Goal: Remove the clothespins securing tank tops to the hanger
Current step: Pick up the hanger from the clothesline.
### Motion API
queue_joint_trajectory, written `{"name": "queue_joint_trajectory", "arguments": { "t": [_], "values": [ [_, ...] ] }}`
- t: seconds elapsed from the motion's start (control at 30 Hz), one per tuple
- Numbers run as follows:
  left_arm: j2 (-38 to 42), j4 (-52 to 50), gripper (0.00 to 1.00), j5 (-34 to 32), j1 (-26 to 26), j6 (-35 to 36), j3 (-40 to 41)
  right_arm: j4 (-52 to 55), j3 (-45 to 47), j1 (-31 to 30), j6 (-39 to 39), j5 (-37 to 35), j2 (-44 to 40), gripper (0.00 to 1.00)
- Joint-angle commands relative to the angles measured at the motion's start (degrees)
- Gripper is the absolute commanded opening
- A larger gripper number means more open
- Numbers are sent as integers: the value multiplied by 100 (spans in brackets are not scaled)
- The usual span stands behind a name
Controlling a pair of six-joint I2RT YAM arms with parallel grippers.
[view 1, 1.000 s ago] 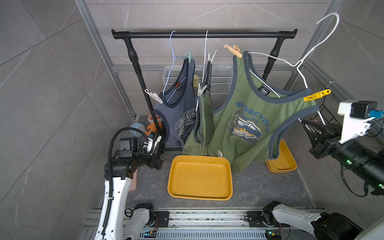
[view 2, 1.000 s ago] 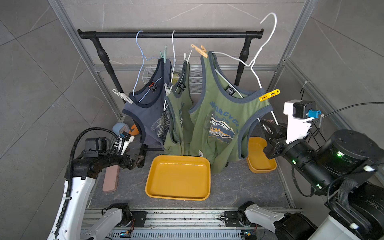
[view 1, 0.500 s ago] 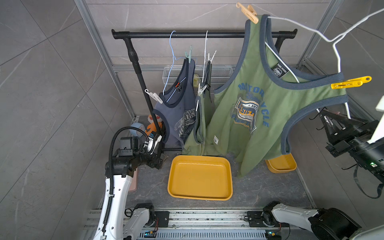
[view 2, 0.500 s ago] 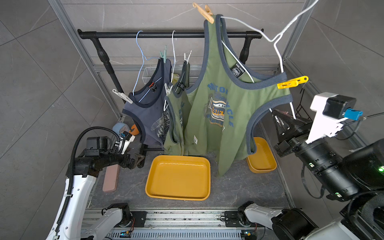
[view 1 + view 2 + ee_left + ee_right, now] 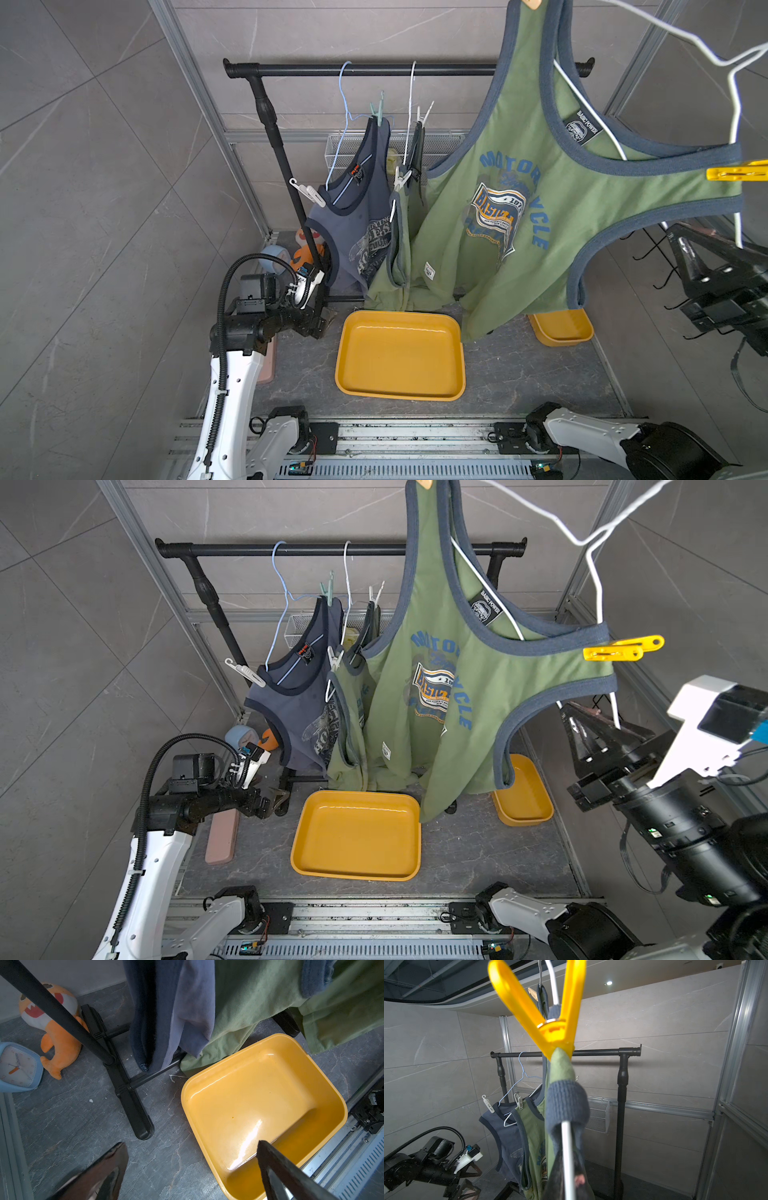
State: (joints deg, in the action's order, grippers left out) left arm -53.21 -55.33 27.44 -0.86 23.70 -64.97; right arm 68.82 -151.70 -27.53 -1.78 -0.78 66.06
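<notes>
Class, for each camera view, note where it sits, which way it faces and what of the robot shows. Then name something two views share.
Top views: high over the robot's base, looking down and forward at the clothes rail; left gripper and right gripper show.
Left wrist: on the left arm, facing down at the large yellow tray; its open fingers show.
Right wrist: on the right arm, looking along the gripped white hanger at the yellow clothespin; its fingers blurred.
Shared: the rail, in right wrist and top views.

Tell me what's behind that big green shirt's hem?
A small yellow plastic tray on the floor, its near end showing; the olive green tank top covers the rest and whatever lies there.
</notes>
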Motion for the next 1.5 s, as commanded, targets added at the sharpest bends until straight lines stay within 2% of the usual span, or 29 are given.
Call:
{"name": "queue_joint_trajectory", "arguments": {
  "t": [0.0,0.33,0.77,1.47],
  "values": [
    [1,-11,100,227,16,16,-56,-419,-52,-33,-179,315,-154,0],
    [96,-88,100,165,16,32,-175,-220,45,-34,-346,1033,-278,0],
    [520,-792,100,208,16,609,-363,-207,93,-34,-524,1922,-217,0],
    [1093,-1916,100,578,15,1286,-653,-1871,2596,-33,-993,3395,-480,0]
  ]
}}
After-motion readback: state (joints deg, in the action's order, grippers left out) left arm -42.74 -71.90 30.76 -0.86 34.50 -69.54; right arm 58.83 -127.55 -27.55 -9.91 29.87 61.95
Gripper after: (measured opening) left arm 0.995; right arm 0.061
